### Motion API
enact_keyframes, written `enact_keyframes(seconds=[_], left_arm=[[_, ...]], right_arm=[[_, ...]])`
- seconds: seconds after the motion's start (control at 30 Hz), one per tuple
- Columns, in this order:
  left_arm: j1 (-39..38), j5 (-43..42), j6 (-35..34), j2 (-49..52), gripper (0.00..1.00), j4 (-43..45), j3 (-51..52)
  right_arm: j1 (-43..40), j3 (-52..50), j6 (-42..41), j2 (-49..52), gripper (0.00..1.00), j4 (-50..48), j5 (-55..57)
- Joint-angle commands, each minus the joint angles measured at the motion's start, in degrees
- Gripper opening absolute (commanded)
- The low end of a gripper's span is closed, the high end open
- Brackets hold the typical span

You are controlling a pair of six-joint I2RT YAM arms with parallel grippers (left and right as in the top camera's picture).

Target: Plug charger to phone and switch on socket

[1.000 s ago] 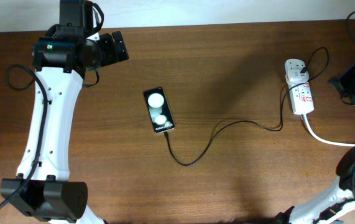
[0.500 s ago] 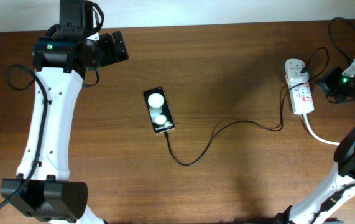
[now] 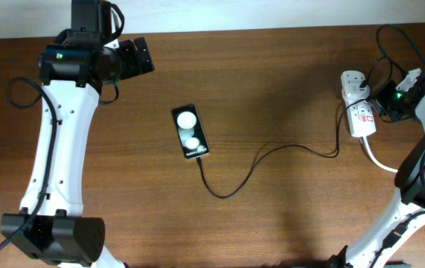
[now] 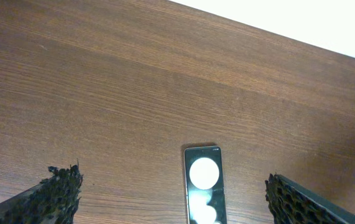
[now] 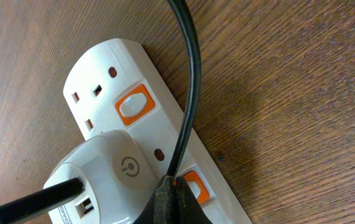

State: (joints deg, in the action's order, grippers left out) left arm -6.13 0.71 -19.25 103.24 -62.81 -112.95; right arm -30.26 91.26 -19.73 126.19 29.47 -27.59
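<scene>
The black phone (image 3: 190,132) lies flat mid-table, white round patches up; the left wrist view shows it too, phone (image 4: 203,186). The charger (image 3: 272,152) is a thin black cable that meets the phone's near end, loops across the table and climbs to the white socket (image 3: 357,104) at the right. My left gripper (image 3: 136,58) hovers far left of the phone, open and empty, the left gripper (image 4: 172,182) straddling bare wood beside it. My right gripper (image 3: 380,103) is shut, the right gripper (image 5: 172,186) tips resting at the orange switch (image 5: 198,186) beside the white plug block (image 5: 106,180). The charger (image 5: 191,93) crosses the strip up to those tips.
A second orange switch (image 5: 133,106) sits further along the socket (image 5: 96,68). The thick white cord (image 3: 383,162) trails from the strip toward the right edge. Black robot cables (image 3: 394,37) loop above the right arm. The table's far edge meets a white wall (image 4: 326,25).
My right gripper has travelled left from the table's right edge onto the socket. The left arm, phone and charger have stayed put.
</scene>
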Motion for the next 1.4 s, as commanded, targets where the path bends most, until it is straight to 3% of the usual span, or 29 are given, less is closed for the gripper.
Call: enact_keyframes(seconds=[0.0,1.37], left_arm=[[0.0,0.6,0.3,-0.4,0.99,0.1,-0.1],[0.0,0.6,0.3,-0.4,0.99,0.1,-0.1]], right_arm=[[0.4,1.2,-0.2,0.9,0.04,-0.3,0.5],[7.7,0.9,-0.5,5.4,0.04,9.3,-0.2]])
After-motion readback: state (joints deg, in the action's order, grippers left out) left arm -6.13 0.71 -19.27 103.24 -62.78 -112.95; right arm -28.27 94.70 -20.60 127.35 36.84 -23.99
